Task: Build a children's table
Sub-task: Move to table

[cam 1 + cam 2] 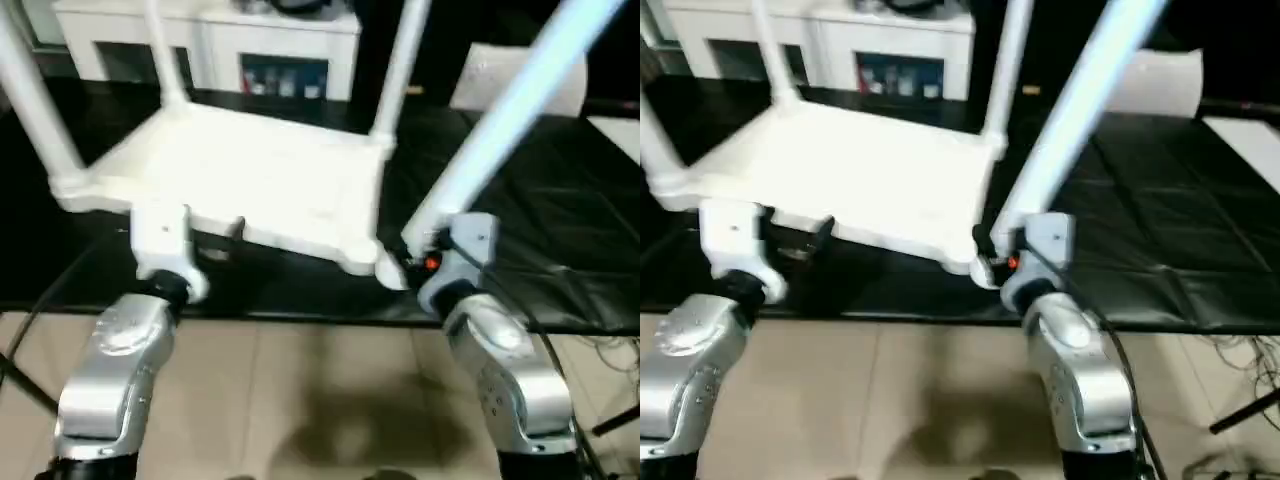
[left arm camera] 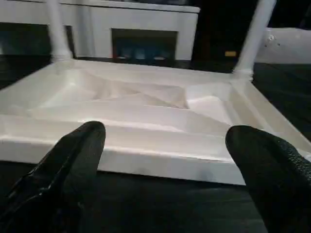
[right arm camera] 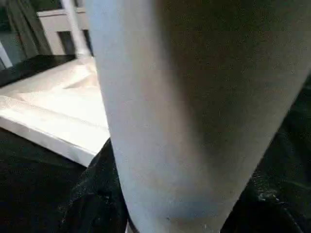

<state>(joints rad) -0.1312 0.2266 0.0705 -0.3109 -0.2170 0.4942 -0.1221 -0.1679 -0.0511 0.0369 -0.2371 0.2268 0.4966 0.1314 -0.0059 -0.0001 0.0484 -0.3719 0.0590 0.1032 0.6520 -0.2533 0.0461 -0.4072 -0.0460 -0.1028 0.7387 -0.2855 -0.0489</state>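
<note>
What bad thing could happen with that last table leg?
The right gripper holds the fourth leg tilted beside the tabletop's near corner socket. Pushed in at that slant, it might jam or shove the tabletop away. The left gripper is open, so nothing steadies it.

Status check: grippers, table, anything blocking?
Left gripper open, empty, facing white plastic tabletop lying underside up. Right gripper shut on fourth white tube leg, tilted, by near corner socket. Three legs standing. Nothing blocking.

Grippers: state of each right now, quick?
Left gripper: open, holding nothing, fingers apart in front of the tabletop rim.
Right gripper: closed on a table leg.
</note>
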